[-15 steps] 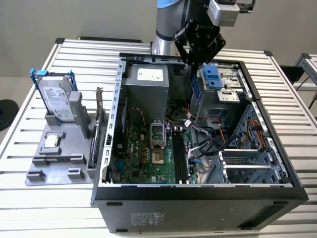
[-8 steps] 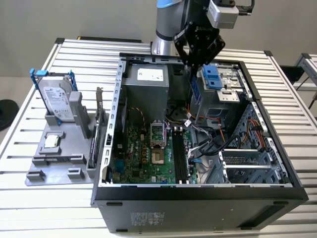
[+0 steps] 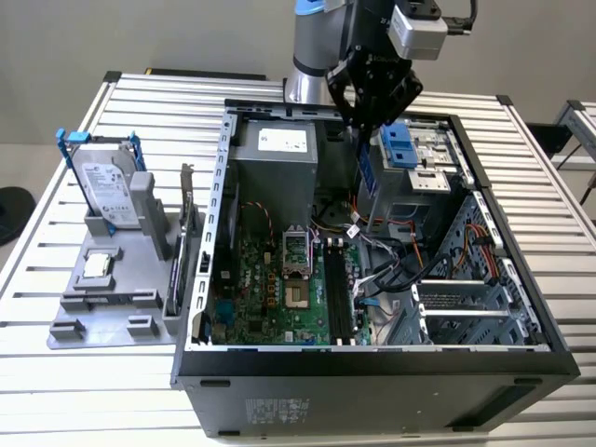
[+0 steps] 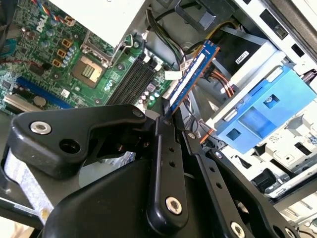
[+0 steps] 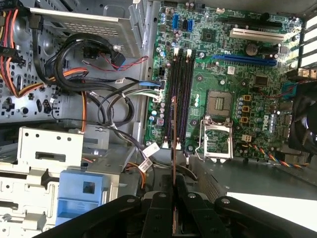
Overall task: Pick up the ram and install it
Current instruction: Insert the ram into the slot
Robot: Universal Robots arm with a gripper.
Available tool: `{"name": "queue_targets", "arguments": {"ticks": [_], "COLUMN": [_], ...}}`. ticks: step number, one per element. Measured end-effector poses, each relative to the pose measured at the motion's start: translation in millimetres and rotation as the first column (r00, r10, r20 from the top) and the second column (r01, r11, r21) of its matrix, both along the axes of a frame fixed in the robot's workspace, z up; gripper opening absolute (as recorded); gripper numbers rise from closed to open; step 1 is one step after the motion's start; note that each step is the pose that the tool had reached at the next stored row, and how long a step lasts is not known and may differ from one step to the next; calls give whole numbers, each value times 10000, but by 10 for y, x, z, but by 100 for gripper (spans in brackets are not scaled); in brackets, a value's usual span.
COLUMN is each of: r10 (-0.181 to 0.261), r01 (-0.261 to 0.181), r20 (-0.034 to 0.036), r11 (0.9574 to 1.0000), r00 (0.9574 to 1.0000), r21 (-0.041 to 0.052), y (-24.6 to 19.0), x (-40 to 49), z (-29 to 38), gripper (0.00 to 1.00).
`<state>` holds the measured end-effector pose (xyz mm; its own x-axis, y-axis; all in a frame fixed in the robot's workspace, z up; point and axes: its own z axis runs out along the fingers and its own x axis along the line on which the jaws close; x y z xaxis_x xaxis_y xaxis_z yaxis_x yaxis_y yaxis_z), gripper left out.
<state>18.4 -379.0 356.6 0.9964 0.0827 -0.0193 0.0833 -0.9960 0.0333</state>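
Black gripper (image 4: 166,116) fingers pinch the slim blue-green ram stick (image 4: 192,78) upright, seemingly above the open grey computer case (image 3: 372,358), over its green motherboard (image 5: 223,84).

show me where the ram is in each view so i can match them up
Exterior view: the ram hangs from the gripper over the open case, by the blue bracket.
Second wrist view: ram slants away from the gripper.
First wrist view: ram is seen edge-on, in line with the slots.
Shared landmark: the black memory slots beside the CPU socket.
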Motion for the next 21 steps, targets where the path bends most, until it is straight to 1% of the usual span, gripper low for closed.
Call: {"name": "queue_targets", "arguments": {"ticks": [10,21], "r10": [-1,-1], "r01": [1,1], "r20": [0,0], "r11": [10000,10000], "r00": [10000,10000], "r21": [0,0], "y": [-30,-53], "x": [2,3], "z": [-59,-127], "gripper": [0,0]}}
